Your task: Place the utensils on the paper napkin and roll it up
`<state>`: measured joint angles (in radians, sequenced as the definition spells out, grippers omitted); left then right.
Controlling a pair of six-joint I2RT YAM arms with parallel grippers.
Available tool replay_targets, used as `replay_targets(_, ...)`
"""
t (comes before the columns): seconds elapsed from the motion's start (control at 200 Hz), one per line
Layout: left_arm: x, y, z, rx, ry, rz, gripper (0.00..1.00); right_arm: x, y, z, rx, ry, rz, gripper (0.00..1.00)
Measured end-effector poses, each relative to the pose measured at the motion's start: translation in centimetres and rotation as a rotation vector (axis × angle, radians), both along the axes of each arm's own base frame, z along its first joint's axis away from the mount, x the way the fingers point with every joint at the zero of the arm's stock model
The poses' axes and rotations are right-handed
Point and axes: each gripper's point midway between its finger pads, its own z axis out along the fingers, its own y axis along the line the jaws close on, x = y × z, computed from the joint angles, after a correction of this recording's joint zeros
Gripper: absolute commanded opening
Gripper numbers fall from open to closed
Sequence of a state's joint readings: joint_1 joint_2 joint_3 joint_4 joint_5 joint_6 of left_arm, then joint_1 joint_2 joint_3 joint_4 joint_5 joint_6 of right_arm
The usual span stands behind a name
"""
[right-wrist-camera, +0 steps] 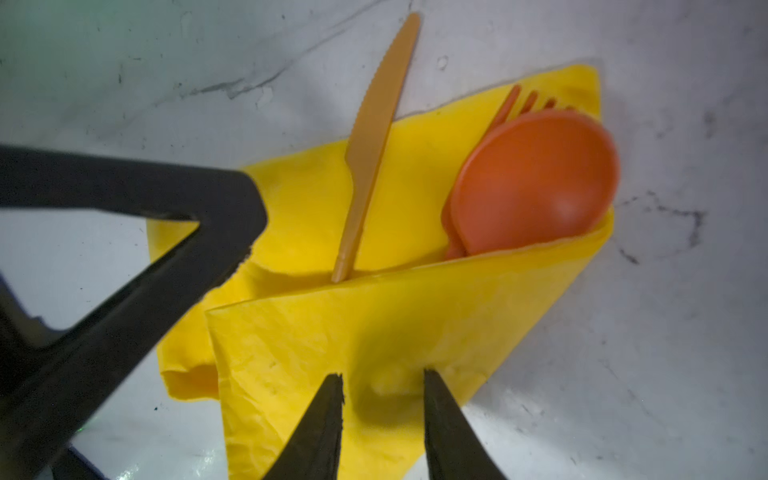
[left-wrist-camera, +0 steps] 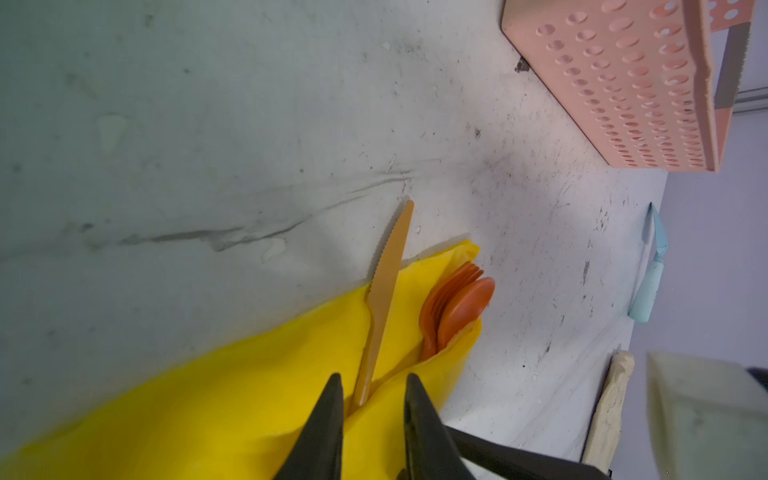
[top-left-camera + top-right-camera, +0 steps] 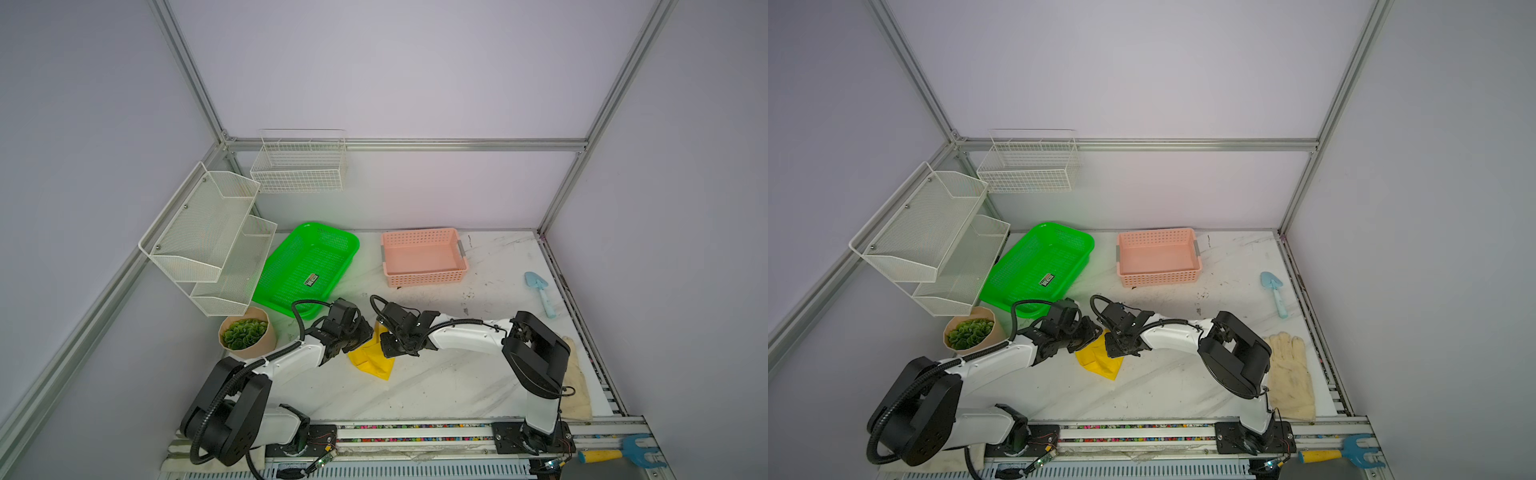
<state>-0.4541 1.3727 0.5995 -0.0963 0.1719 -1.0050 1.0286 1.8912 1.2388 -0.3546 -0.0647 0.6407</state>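
Left gripper [image 2: 374,379] and right gripper [image 1: 383,374] point down from opposite sides, jaws slightly parted over the folded paper napkin [image 1: 332,328].

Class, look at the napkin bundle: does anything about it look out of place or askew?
Yes. The knife lies askew from the stacked spoon and fork, its blade poking past the yellow napkin onto the table.

1. Paper napkin [image 1: 374,332]: plain bright yellow.
2. Spoon [image 1: 536,183] and fork [image 1: 515,104]: deep orange-red.
3. Knife [image 1: 374,137]: paler amber orange.
4. Surface [image 3: 436,390]: white, grey marble veining, dark scuffs.
5. Pink basket [image 3: 428,278]: salmon pink, rows of round holes.
6. Mesh basket [image 3: 303,257]: vivid green.
7. Toy trowel [image 3: 536,282]: light blue.
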Motion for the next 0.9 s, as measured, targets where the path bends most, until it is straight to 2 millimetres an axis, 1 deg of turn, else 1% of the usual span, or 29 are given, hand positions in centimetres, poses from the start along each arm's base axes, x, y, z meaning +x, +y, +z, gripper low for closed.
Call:
replay_targets(0.125,1.0,-1.3,-0.3,-0.029,0.010,-0.033,0.24,0.0,0.0,0.0,0.002,-0.001,0.000,0.35)
replay_targets(0.235,1.0,-1.8,-1.1,-0.038,0.033,-0.049,0.23,0.1,-0.1,-0.1,0.001,0.000,-0.002,0.35)
replay_targets(0.4,0.8,-1.8,-1.6,-0.029,0.047,-0.065,0.22,0.0,-0.2,-0.3,-0.002,0.002,-0.003,0.35)
replay_targets(0.67,0.5,-1.4,-1.5,-0.009,0.050,-0.062,0.22,0.2,-0.3,-0.3,0.002,0.001,-0.006,0.35)
replay_targets(0.9,0.5,-1.4,-1.6,-0.008,0.051,-0.062,0.22,0.3,-0.1,-0.3,0.008,-0.003,-0.006,0.35)
